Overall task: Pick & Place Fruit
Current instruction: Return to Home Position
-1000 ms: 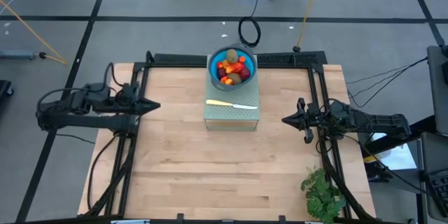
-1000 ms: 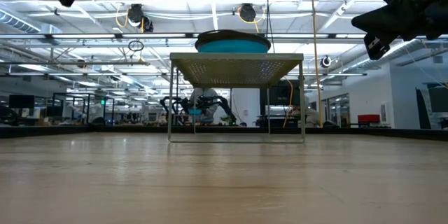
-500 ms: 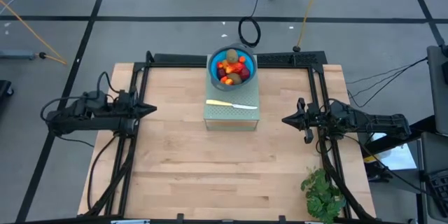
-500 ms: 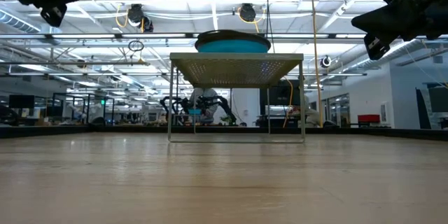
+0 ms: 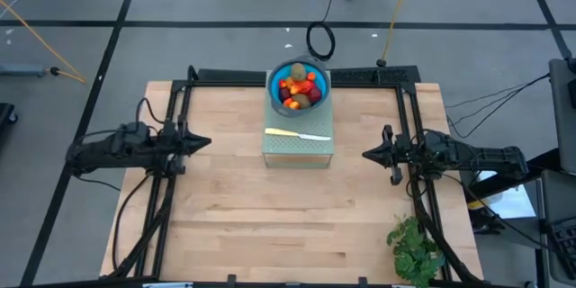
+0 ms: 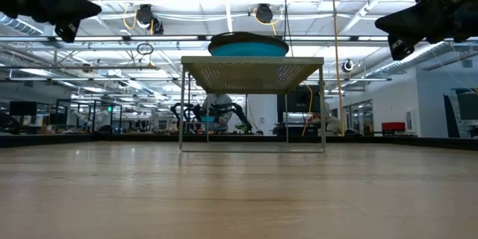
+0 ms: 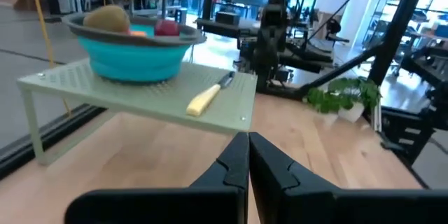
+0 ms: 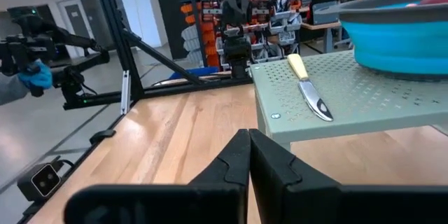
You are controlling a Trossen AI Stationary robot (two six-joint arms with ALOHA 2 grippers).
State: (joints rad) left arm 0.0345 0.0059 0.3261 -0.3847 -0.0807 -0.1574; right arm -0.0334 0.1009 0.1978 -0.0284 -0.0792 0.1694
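Overhead, the small toy fruit sits heaped in the blue strainer bowl on the pale green perforated shelf, with the left tool and right tool flanking it, well apart, over the wooden counter. At counter level, both arms hang high. The wrist views show each tool closed tight, holding nothing. Homing well likely means retreating level, clear of the shelf.

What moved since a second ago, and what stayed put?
Only the left gripper moved: shut and empty, it sank lower in the low view and edged slightly toward the pale green perforated metal shelf. Nothing was grabbed or dropped. The right gripper, the toy fruit in the blue strainer bowl and the cream-handled knife stayed put.
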